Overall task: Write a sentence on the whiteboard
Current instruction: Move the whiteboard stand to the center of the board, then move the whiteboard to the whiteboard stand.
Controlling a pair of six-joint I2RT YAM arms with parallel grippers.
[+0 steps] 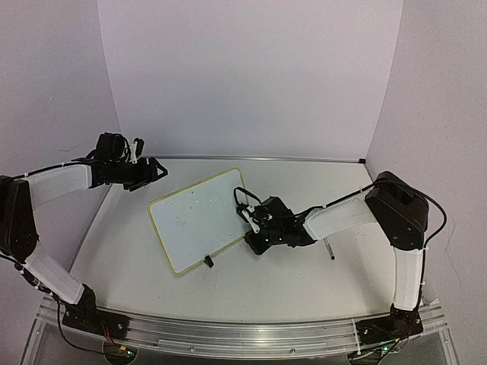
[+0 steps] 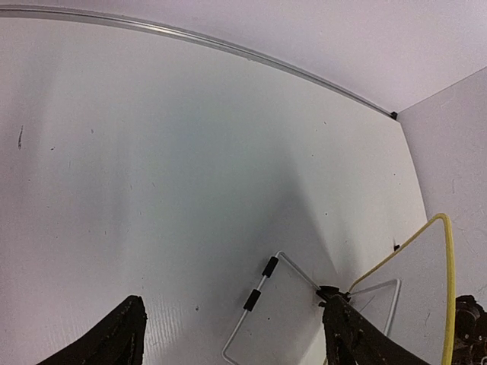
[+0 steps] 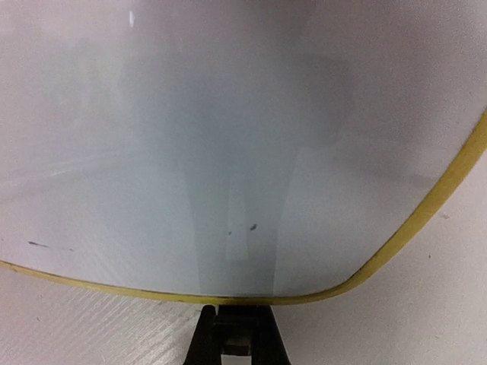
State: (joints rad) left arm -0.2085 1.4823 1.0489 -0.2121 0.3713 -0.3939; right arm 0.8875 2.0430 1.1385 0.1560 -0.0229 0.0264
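Note:
The whiteboard (image 1: 198, 217) stands tilted in the middle of the table, with a pale yellow rim and a black clip foot (image 1: 208, 261) on its near edge. Its face fills the right wrist view (image 3: 228, 114) and carries only small dark specks; no sentence shows. My right gripper (image 1: 253, 230) is at the board's near right corner. In its wrist view the gripper (image 3: 236, 323) has its jaws closed on a black block at the rim, which looks like the other clip foot. My left gripper (image 1: 157, 171) is open and empty, above the table behind the board's far left corner.
The left wrist view shows the open gripper (image 2: 236, 338), the board's wire stand (image 2: 268, 268) on the table and the yellow rim (image 2: 445, 266). A thin dark pen-like object (image 1: 329, 251) lies on the table right of my right gripper. Pale walls close in the table.

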